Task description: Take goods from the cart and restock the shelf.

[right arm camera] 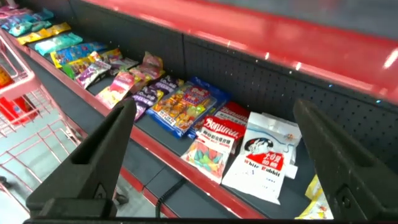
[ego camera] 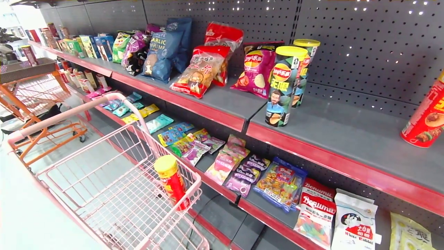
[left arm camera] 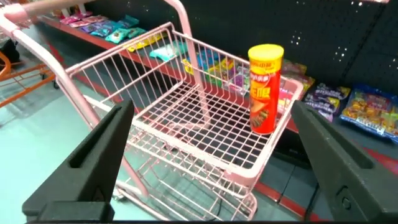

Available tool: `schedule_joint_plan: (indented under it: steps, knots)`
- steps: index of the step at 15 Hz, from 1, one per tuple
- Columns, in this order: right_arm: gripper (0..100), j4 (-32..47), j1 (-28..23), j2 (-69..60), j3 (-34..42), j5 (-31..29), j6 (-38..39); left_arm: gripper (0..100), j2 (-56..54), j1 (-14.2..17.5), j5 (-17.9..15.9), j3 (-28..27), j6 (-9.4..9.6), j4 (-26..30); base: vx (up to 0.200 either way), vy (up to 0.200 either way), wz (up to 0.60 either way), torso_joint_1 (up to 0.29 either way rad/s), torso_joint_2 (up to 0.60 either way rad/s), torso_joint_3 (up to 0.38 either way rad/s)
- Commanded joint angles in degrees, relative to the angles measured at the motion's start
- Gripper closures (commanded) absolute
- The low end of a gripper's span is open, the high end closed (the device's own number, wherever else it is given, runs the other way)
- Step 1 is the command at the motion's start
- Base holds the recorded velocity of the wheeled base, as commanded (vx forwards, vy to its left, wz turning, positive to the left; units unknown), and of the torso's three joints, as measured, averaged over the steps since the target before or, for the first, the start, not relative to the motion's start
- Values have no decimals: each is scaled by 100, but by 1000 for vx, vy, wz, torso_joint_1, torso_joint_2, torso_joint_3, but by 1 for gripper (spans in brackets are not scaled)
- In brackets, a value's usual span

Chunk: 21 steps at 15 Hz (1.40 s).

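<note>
A red chip can (ego camera: 172,184) with a yellow lid stands upright in the far corner of the pink cart (ego camera: 83,148), close to the shelf. In the left wrist view my left gripper (left arm camera: 210,111) hangs open above the cart (left arm camera: 118,48), and the can (left arm camera: 264,90) is ahead of it, off toward one finger. My right gripper (right arm camera: 214,106) is open and holds nothing, over the lower shelf's snack bags (right arm camera: 186,106). The upper shelf (ego camera: 347,139) has bare grey space between two dark chip cans (ego camera: 282,86) and another red can (ego camera: 426,114).
Snack bags (ego camera: 201,69) line the upper shelf to the left. Candy packets (ego camera: 239,170) and a white bag (right arm camera: 264,155) lie on the lower shelf. An orange cart (ego camera: 31,90) stands farther down the aisle.
</note>
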Motion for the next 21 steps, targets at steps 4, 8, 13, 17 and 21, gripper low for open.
schedule_joint_plan:
  steps: [4, 8, 13, 17, 21]
  knots:
    - [0, -2, 0, 7, 0, 4, 5, 0, 2, 0, 1, 1, 2, -3, 0, 0, 0, -194, 554, 347]
    - [0, -2, 0, 7, 0, -5, 5, 0, 38, 0, 1, 1, 11, -3, 0, 0, 0, -170, 526, 347]
    - [0, -2, 0, 7, 0, -5, -4, 0, 873, -79, -385, -1115, 160, -64, 0, 0, 0, -33, 122, 87]
    - [0, -11, 0, 7, 0, 12, 128, 0, 4828, -79, -429, -3339, -613, -908, 0, 0, 0, 0, 0, 0]
    - [0, -11, 0, 7, 0, 4, 58, 0, 7684, -79, -1299, -2759, -551, -2982, 0, 0, 0, 0, 0, 0]
